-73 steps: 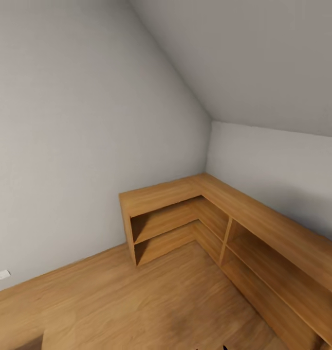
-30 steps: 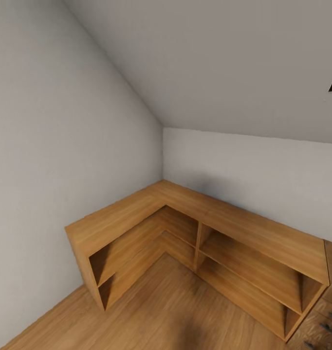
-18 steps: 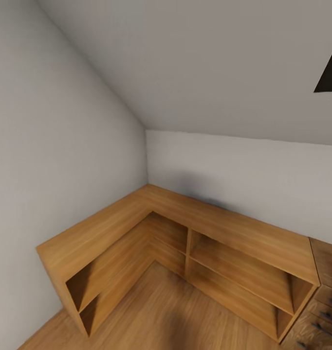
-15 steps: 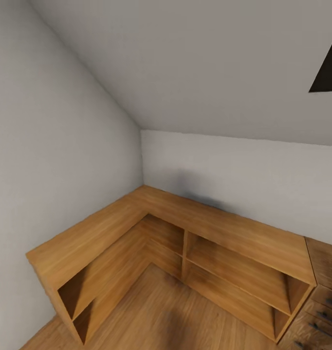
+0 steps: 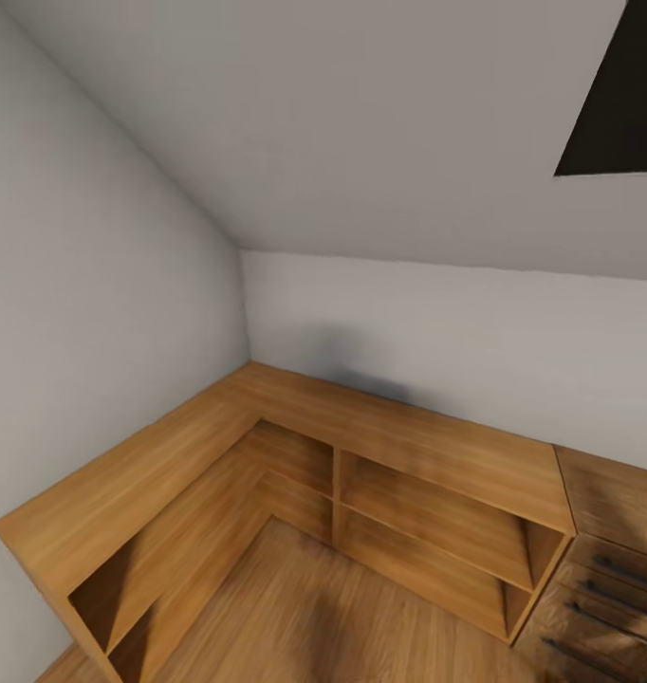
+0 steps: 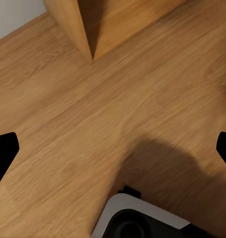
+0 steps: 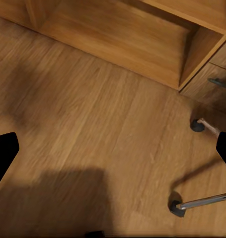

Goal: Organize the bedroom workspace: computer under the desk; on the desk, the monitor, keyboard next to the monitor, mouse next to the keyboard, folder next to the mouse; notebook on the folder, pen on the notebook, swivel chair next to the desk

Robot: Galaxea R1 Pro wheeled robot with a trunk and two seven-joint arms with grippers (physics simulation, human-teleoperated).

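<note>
- Robot in transit: head view faced an L-shaped wooden shelf unit (image 5: 380, 446) in the corner, lower centre of frame; wooden drawer cabinet (image 5: 608, 550) at lower right.
- Swivel chair: chrome legs w/ black casters (image 7: 194, 201) on wood floor (image 7: 93, 124), lower right of right wrist view, beside the cabinet.
- Left gripper (image 6: 113, 156) and right gripper (image 7: 113, 153): fingertips far apart at frame edges, so wide, nothing held, prob. just carried while driving.

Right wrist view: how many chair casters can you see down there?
2. One black caster sits on the wooden floor near the light wooden drawer cabinet; the other ends a chrome leg nearer the camera. More may lie out of frame.
</note>
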